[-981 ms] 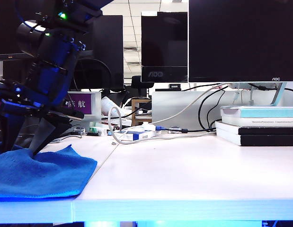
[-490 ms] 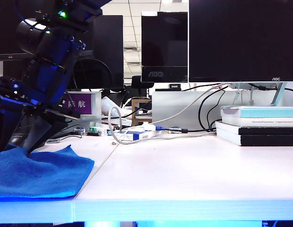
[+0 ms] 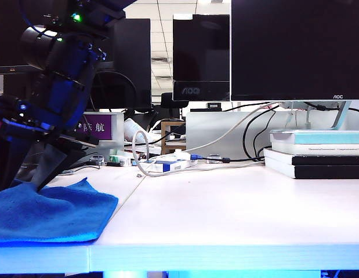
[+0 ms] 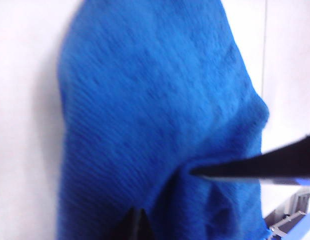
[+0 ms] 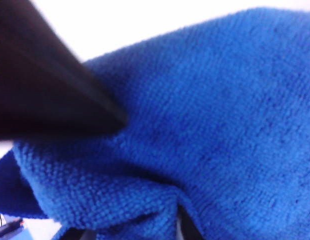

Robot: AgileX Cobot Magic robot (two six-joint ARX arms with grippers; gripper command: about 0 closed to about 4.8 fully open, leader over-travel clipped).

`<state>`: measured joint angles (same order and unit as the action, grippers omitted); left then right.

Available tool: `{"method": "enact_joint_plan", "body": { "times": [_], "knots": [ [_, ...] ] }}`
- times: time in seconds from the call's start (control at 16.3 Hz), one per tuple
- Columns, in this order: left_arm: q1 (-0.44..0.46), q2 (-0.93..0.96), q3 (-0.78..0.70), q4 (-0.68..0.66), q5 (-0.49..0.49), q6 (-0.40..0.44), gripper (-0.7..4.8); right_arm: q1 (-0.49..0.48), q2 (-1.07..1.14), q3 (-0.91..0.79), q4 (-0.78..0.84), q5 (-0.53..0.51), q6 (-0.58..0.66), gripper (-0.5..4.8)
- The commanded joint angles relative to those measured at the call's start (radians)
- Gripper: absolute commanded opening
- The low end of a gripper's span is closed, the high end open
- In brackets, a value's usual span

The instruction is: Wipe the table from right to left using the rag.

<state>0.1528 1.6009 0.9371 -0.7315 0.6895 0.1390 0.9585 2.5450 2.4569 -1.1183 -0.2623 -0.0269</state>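
The blue rag (image 3: 51, 211) lies rumpled on the white table (image 3: 225, 202) at its far left, near the front edge. Dark arms crowd above it, and one black finger (image 3: 49, 165) comes down onto its back edge. In the left wrist view the rag (image 4: 155, 100) fills the frame, and my left gripper (image 4: 137, 217) has its fingers apart, with the cloth bunched between them. One of its fingers pokes into a fold. My right gripper (image 5: 132, 230) stands open, with a bunched fold of the rag (image 5: 220, 125) between its spread fingers.
A stack of books (image 3: 318, 153) sits at the back right under a monitor (image 3: 295, 46). Cables and a white power strip (image 3: 167, 165) lie along the back, beside a purple sign (image 3: 101, 126). The panel seam (image 3: 130, 194) runs just right of the rag.
The rag's right edge slid a little to the left and then came back. The arm over it swayed slightly. Neither gripper's state changed.
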Motion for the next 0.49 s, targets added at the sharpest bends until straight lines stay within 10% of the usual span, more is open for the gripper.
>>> {"method": "enact_joint_plan", "body": {
  "times": [0.06,0.49],
  "knots": [
    [0.000,0.028,-0.001,0.032,0.010,0.009,-0.06,0.000,-0.022,0.005,-0.006,-0.006,-0.012,2.03],
    [0.001,0.220,-0.003,0.050,0.136,0.044,-0.06,-0.027,-0.035,0.005,-0.031,-0.060,-0.011,2.03]
  ]
}}
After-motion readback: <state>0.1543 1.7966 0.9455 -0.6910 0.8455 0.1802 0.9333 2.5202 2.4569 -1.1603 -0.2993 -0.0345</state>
